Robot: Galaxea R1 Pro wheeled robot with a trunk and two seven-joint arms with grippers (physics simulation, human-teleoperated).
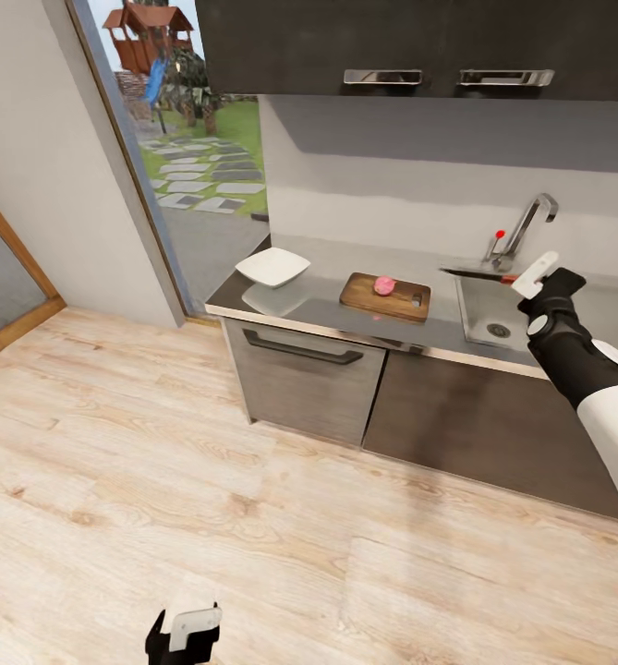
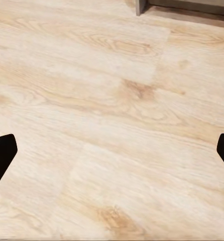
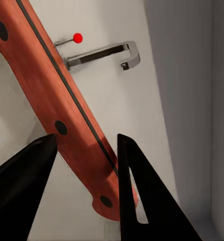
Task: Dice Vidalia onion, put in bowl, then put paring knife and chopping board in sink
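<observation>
Grey countertop [image 1: 318, 300], pale wood floor [image 1: 161, 480], right gripper [image 3: 87, 150] clamped on paring knife [image 3: 57, 100], left gripper [image 2: 112, 150] spread apart

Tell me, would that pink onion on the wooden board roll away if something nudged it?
Probably yes. The onion looks round and sits loose on the flat chopping board, so a nudge would likely set it rolling. The board shows no raised rim, so nothing would stop it. Its smooth look suggests it could also slip between fingers.
</observation>
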